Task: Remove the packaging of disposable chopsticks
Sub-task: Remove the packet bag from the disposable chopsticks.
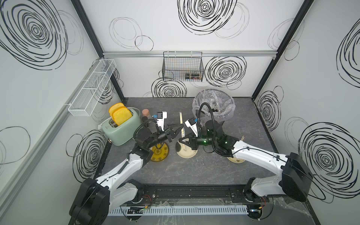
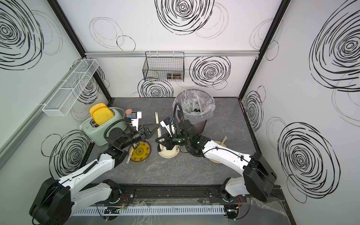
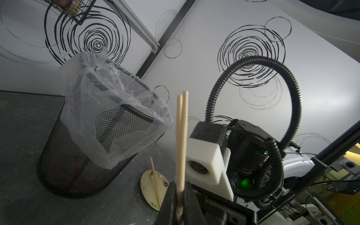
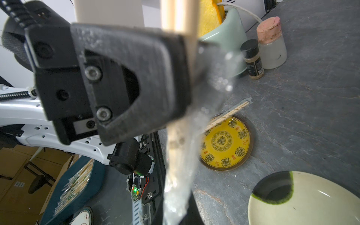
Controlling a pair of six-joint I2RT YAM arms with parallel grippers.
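One pair of disposable chopsticks (image 3: 181,136) is held off the bench (image 1: 194,171) between the two arms, above the cream plate (image 1: 187,153) in the middle. Its bare wooden ends point toward the back wall. The near part sits inside the packaging (image 4: 181,165), a crinkled clear sleeve. The left end effector (image 1: 179,129) is closed on the bare wood, its jaws pressed against both sides of the sticks. The right end effector (image 4: 175,212) is clamped on the sleeve's near end, a clear gap nearer the front than the left one. On the left, a wrapped pair (image 4: 228,116) lies across the rim of the yellow plate (image 4: 226,148), one end reaching out over the bench. On the right, an unwrapped pair (image 3: 155,183) rests on a small pale plate (image 3: 148,183). Behind that plate stands the black mesh bin (image 3: 78,155) with its clear liner (image 3: 116,109) folded over the rim. At the far left a mint toaster (image 1: 120,130) holds two yellow slices (image 1: 118,115). Beside it stand a cork-topped jar (image 4: 271,44) and a black-capped shaker (image 4: 253,58).
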